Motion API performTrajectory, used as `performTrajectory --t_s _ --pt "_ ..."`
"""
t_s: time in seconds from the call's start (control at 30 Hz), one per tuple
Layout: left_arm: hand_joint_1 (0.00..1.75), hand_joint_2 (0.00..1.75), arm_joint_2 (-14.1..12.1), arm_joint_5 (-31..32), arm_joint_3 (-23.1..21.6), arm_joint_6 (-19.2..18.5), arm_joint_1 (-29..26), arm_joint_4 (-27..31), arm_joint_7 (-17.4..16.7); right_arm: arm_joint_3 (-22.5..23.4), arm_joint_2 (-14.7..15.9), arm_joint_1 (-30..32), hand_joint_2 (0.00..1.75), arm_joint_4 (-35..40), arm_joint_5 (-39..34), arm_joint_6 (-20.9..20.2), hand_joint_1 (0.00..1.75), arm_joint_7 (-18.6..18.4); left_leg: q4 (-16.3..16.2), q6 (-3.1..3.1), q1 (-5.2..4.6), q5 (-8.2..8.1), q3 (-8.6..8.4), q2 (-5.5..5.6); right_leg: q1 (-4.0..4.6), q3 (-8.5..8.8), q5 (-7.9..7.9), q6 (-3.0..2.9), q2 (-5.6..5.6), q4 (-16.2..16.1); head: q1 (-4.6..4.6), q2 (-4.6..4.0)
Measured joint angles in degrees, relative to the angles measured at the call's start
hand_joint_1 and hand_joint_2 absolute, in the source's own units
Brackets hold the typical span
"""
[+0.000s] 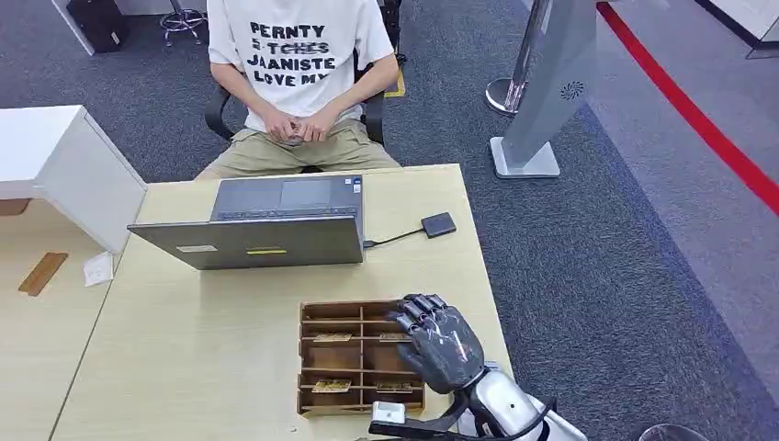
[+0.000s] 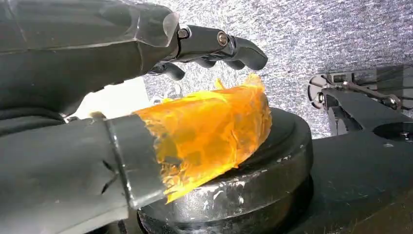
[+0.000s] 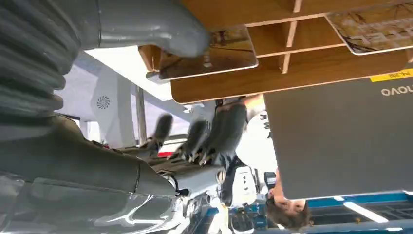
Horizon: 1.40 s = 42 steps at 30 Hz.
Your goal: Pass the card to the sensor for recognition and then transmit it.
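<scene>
From high on our body we look forward and down over the pale wooden table [image 1: 230, 367]. Our right wrist camera sits close behind its hand, turned upside down, sharing the brown wooden slotted tray [image 1: 354, 317] [image 3: 292, 53] and grey laptop [image 1: 276, 241] [image 3: 341, 136]. Our left wrist camera faces grey carpet [image 2: 311, 34].

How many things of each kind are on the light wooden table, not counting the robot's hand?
Laptop: 1
Small dark sensor box on a cable: 1
Wooden card tray: 1
Cards visible in the tray: 4
Total: 7
</scene>
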<state>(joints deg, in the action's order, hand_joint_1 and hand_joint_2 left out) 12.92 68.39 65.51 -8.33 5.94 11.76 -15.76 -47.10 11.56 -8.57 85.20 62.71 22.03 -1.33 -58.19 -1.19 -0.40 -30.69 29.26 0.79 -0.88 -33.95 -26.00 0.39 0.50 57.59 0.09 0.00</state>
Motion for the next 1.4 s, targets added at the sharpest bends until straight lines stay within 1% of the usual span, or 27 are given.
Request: performTrajectory --t_s 0.07,0.1,0.8,1.07,1.3,1.4 --pt "0.00 0.00 0.00 0.00 0.00 0.00 0.00 0.00 0.00 0.11 0.06 0.02 1.75 0.00 0.00 -0.07 1.71 0.00 0.00 0.00 0.00 0.00 0.00 0.00 0.00 0.00 0.00 0.00 0.00 0.00 0.00 0.00" --pt "0.00 0.00 0.00 -0.02 0.00 0.02 0.00 0.00 0.00 0.13 0.07 0.04 1.75 -0.02 0.00 -0.09 1.75 -0.02 0.00 0.00 0.00 0.00 0.00 0.00 0.00 0.00 0.00 0.00 0.00 0.00 0.00 0.00" --pt "0.00 0.00 0.00 -0.15 0.00 0.02 -0.01 0.00 0.02 0.50 0.09 0.26 1.75 0.00 -0.07 -0.39 1.75 -0.15 0.00 0.00 0.00 0.00 -0.01 0.00 0.00 0.00 0.00 0.00 0.00 0.00 0.00 0.00" --pt "0.00 0.00 0.00 -0.28 0.00 0.02 -0.01 0.00 0.02 1.92 0.09 1.14 1.75 1.27 -1.93 -0.11 1.75 0.24 0.00 0.00 0.00 0.00 -0.01 0.00 0.00 0.00 0.00 0.00 0.00 0.00 0.00 0.00" --pt "0.00 0.00 0.00 -0.52 0.00 0.09 -0.01 0.00 0.11 4.39 0.28 2.84 1.75 5.51 -6.82 1.27 1.75 2.76 0.00 0.00 0.00 0.00 -0.01 -0.01 0.00 0.00 0.00 0.00 0.00 0.00 0.00 0.00" --pt "0.00 0.00 0.00 -0.83 0.00 0.13 -0.06 0.00 0.20 5.90 0.68 4.26 1.75 8.44 -11.99 1.75 1.75 5.51 0.00 0.00 -0.01 0.00 0.00 0.01 0.00 0.00 0.00 0.00 0.00 0.00 0.00 0.00"
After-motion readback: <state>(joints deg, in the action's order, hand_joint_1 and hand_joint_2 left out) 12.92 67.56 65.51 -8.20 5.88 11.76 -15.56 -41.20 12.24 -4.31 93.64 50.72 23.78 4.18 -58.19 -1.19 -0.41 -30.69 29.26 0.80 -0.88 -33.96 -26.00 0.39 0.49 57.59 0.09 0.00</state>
